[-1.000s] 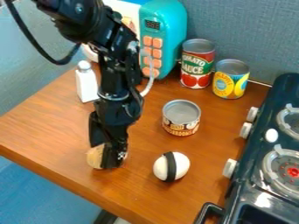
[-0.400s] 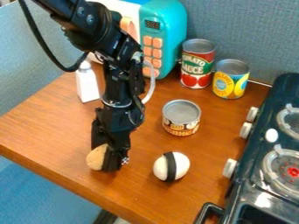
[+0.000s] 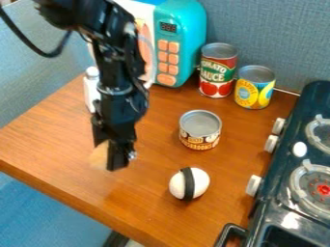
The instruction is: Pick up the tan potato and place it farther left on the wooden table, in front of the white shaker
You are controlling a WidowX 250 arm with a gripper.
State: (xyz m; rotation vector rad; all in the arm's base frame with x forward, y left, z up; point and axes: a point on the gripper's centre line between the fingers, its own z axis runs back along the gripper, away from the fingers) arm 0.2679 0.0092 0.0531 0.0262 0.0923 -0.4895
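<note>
Camera view: the brown desk [image 3: 155, 207] has lots on it, so bumps are easy. The black arm [image 3: 116, 48] hangs over its left part w/ a loose wire that could catch on stuff. The dark toy stove [image 3: 274, 212] is along the right edge. The blue-green toy microwave [image 3: 184, 29] is by the back edge, near the arm, so a wide turn might hit it. The black gripper [image 3: 111, 157] hangs over the left-hand part, pinched on a tan lump. Tall red can [image 3: 218, 70] and yellow can [image 3: 254, 88] stand near the back edge, next to each other, so one could knock the other. A short can [image 3: 199, 130] is near the middle. The white bottle [image 3: 91, 91], toward the left edge, is thin and could tip b/c the arm is so near. A white ball w/ a black band [image 3: 201, 182] is nearer the front edge and could roll off if hit. The tan lump [image 3: 99, 157], smallest, is low in the grip near the front-left edge; looks round, so it might slip, drop & roll off.
</note>
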